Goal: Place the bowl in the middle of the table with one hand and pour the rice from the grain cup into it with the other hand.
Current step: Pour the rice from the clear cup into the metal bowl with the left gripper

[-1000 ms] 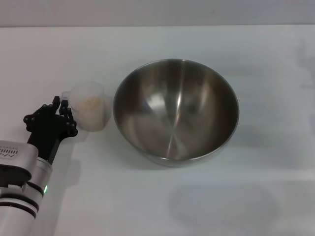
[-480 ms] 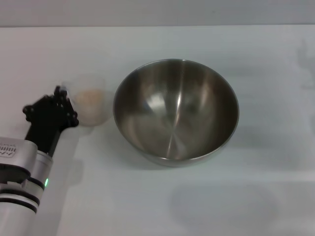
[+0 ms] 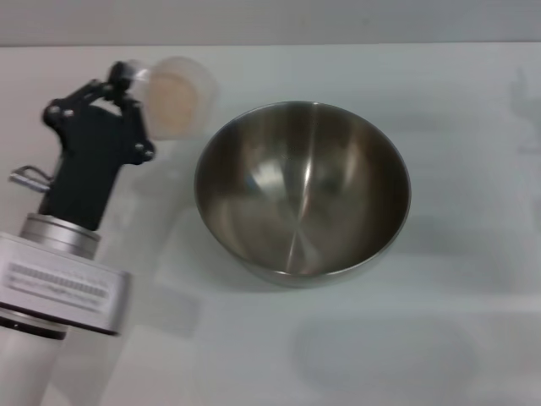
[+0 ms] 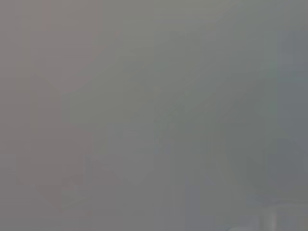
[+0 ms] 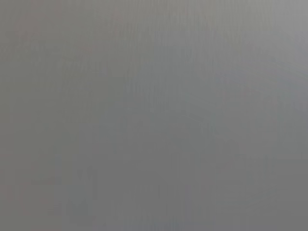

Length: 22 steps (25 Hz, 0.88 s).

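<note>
The left end effector [image 3: 127,80] pinches the small side handle of the grain cup [image 3: 176,95], holding the transparent measuring cup in the air beside the far-left rim of the stainless-steel mixing bowl [image 3: 303,193]. The cup is tipped, its mouth turned toward the camera, and the heap of pale rice [image 3: 173,100] sits visible inside it. No grains show in the bowl or on the white counter [image 3: 439,338].

The bowl sits upright near the middle of the counter, its shiny inside bare. The right end effector is out of sight in the head view, and both wrist views give only a featureless grey, so its state cannot be told.

The risk lies in where the cup hangs. Its mouth appears to sit outside the bowl's rim rather than over the opening, so further tilting here would likely send rice onto the counter between cup and bowl. A grip on a thin handle alone also leaves the cup free to swivel under its own load, which could dump the grains in one rush. The light cup knocking against the steel rim could jolt it loose. Carrying it over the bowl's centre before tipping would guard against all three.
</note>
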Each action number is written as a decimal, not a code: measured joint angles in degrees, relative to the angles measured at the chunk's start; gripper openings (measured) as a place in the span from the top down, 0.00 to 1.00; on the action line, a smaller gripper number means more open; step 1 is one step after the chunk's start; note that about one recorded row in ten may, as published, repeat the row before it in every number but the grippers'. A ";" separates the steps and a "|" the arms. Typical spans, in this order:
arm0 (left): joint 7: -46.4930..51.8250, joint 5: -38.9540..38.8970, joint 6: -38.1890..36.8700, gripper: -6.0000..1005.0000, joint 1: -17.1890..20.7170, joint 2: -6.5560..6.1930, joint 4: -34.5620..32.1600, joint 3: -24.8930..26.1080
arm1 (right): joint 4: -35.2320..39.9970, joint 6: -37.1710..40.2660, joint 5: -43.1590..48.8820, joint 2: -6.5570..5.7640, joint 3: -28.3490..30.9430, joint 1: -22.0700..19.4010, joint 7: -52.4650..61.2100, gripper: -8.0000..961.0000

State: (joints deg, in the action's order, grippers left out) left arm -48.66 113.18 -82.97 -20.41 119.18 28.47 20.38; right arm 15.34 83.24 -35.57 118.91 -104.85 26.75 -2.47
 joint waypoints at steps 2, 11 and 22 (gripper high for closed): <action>-8.75 3.02 -0.29 0.97 -0.48 0.00 0.25 -0.06 | -0.05 0.04 0.00 0.00 0.00 0.01 0.00 0.49; -42.72 13.80 3.50 0.97 -2.27 -0.01 0.90 -0.52 | -0.05 0.09 0.22 -0.07 0.00 0.15 0.01 0.49; -67.73 17.87 6.28 0.97 -3.00 0.00 0.65 -0.62 | -0.05 -0.28 0.45 -0.25 0.00 0.50 0.00 0.49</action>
State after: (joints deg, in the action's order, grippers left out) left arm -116.40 131.05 -76.68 -23.41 119.18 29.12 19.76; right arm 15.29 82.97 -35.12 118.66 -104.85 27.26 -2.47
